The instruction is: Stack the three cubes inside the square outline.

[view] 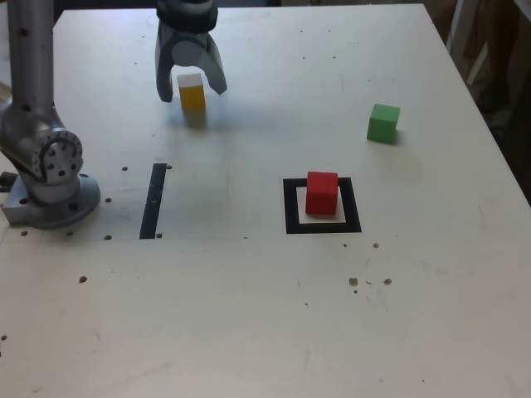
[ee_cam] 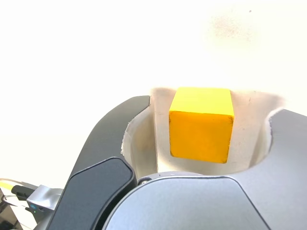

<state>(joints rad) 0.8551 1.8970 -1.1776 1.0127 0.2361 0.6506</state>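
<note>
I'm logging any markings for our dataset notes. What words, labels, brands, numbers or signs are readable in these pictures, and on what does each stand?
None: no readable text in either view.
Yellow cube, red cube, green cube: plain faces, no print.
Square outline and black strip: solid black marks, no lettering.
Arm base and pincer: no legible label or brand.
Table: only small dark specks.
</note>
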